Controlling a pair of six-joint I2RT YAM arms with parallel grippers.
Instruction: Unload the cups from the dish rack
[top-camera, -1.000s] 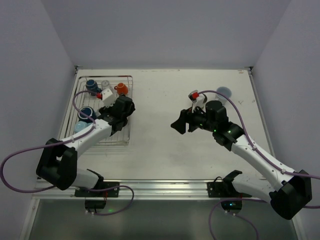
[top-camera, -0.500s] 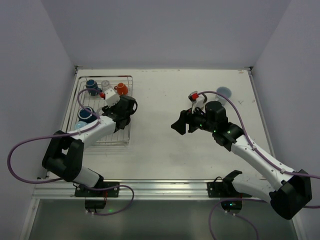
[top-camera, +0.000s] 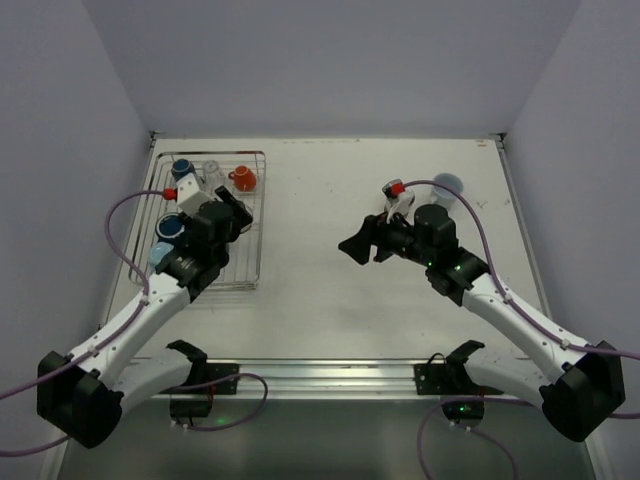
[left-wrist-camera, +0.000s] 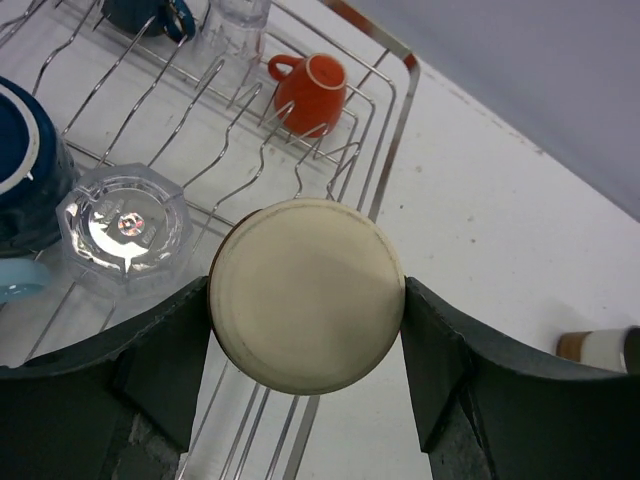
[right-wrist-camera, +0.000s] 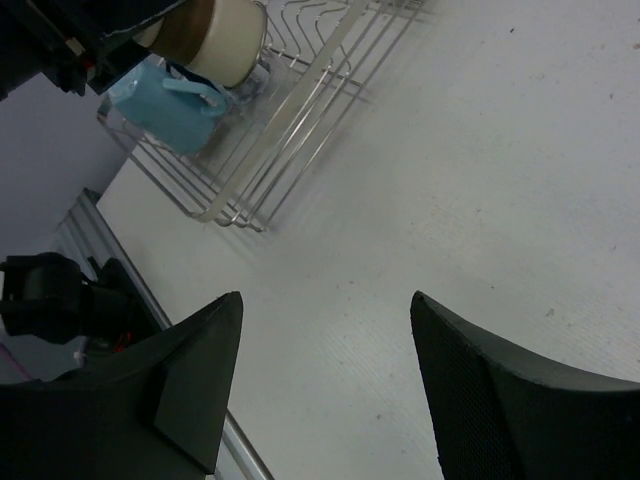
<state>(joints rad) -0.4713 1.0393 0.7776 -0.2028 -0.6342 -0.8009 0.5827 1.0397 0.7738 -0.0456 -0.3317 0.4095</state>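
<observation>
1. The left gripper (left-wrist-camera: 305, 312) is clamped on a round cream cup with a brown band (left-wrist-camera: 305, 290). One finger presses each side of it, above the 3 o'clock rim of the silver wire dish rack (left-wrist-camera: 392, 130).
2. From the overhead camera, the rack sits at about 9 to 10 o'clock on the white bench (top-camera: 330, 300).
3. An orange-red handled mug (left-wrist-camera: 312, 88) stands in the rack's 1 o'clock corner.
4. A clear faceted glass (left-wrist-camera: 125, 225) is just beside the held cup, at its 9 o'clock, with a dark blue mug (left-wrist-camera: 25, 180) next to it.
5. A light blue cup (right-wrist-camera: 170, 100) lies at the rack's 7 o'clock end.
6. A second dark blue mug (top-camera: 183, 168) and a clear tumbler (top-camera: 211, 170) stand along the rack's 12 o'clock edge.
7. A pale bluish cup (top-camera: 447, 183) sits on the bench at 1 o'clock, well apart from the rack.
8. The right gripper (right-wrist-camera: 325, 310) hangs over bare bench near the centre, its jaws spread with nothing between them.
</observation>
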